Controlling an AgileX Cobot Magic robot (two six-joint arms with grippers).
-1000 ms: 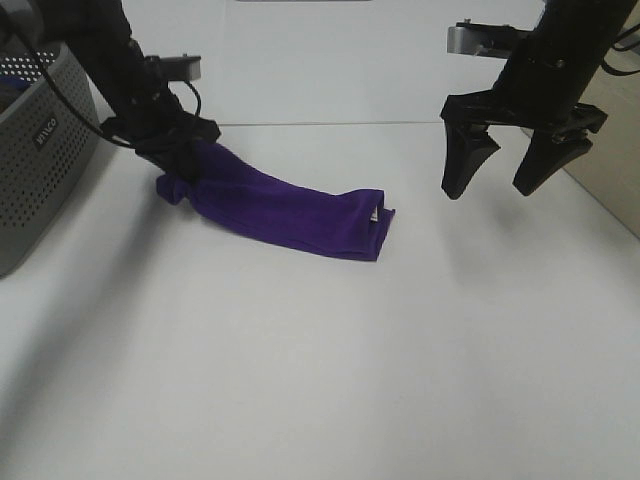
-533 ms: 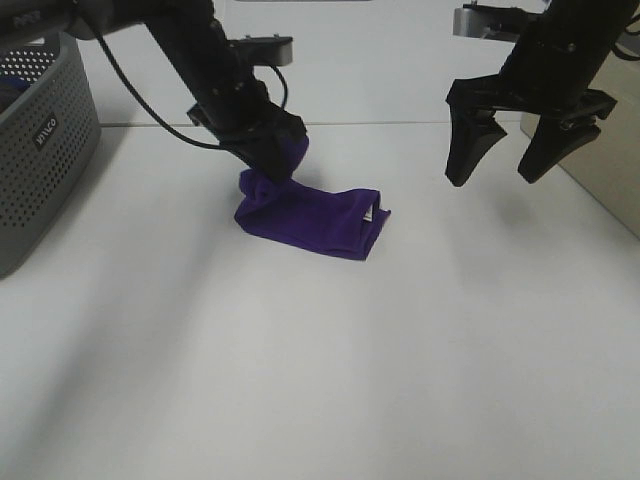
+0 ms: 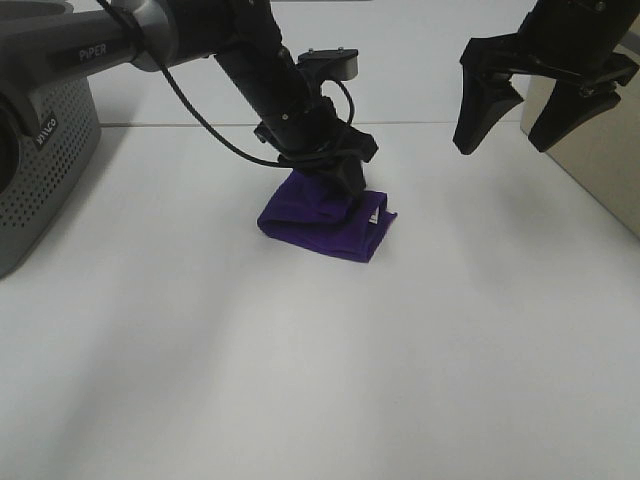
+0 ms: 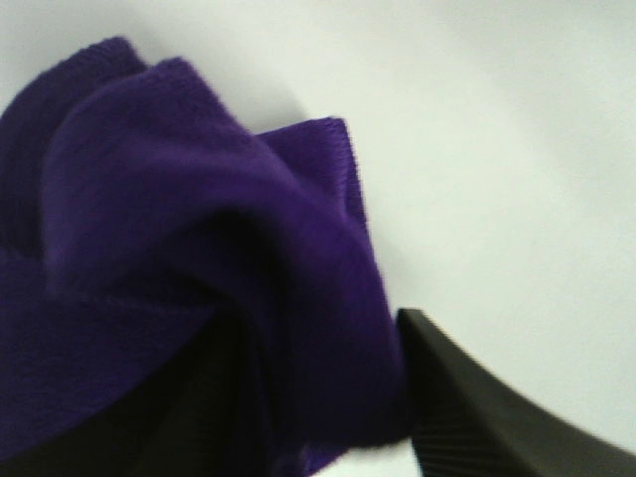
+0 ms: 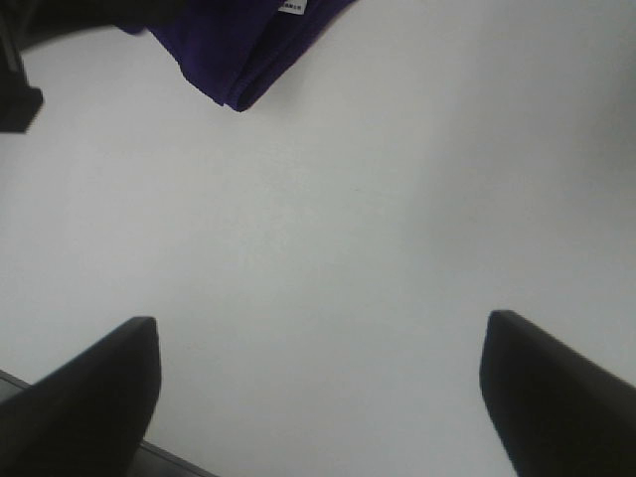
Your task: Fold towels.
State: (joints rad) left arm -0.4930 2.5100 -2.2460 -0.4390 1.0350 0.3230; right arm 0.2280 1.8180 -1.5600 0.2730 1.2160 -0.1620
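Towel [image 3: 320,222] of deep purple plush lies doubled over in a thick bundle on the white table [image 3: 300,390], a little back of the middle and well apart from the grey perforated basket [image 3: 40,160] at the table's left edge. Its small white tag [image 3: 374,216] shows at the bundle's right end. The left gripper [image 3: 345,185] sits on top of the bundle with a fold of cloth between its opening jaws. The right gripper [image 3: 500,148] hangs in the air to the right of the towel, spread wide and holding nothing.

The tabletop is plain, matte white and meets a white wall along a faint seam; a pale tan panel [image 3: 600,170] stands at the far right.

Up close, the left wrist camera shows what the high camera cannot: soft plush gathered in deep folds against one dark ribbed finger [image 4: 477,407], with a stitched hem along one edge. The right wrist camera looks down between its two dark fingers [image 5: 89,397] at bare table, and only a corner of the towel and the printed tag [image 5: 290,6] show at the far side.
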